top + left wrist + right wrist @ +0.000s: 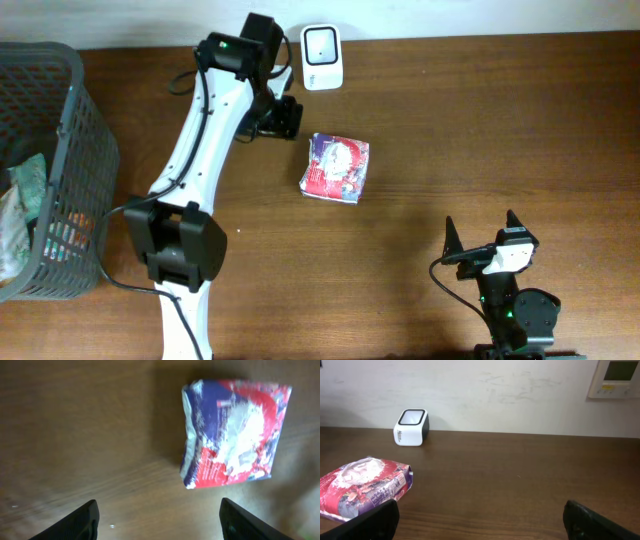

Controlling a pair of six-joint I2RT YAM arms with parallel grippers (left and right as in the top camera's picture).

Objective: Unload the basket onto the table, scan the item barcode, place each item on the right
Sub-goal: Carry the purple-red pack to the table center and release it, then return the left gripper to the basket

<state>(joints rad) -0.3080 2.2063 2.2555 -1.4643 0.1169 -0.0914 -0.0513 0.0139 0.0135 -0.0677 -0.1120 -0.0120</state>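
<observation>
The packet [336, 168] lay flat on the table [500, 120], just beside the left gripper [290, 117]. That gripper's fingers stood apart with nothing between them, so we judged the item not in hand.

The risk we saw was in the pick-up. The wrapper looked soft and crinkled, so fingers closing on a loose edge could slip off or crumple it, and creased film might spoil the barcode (we could find no barcode in any view; it may have been underneath). In that case the packet would need turning before it faced the scanner [322, 58].

The scanner stood near the table's far edge, close to the left arm, where a careless lift could knock it. The right gripper [481, 228] sat well apart, fingers wide and empty. A basket [60, 130] holding other goods stood at the left edge, out of the way.
</observation>
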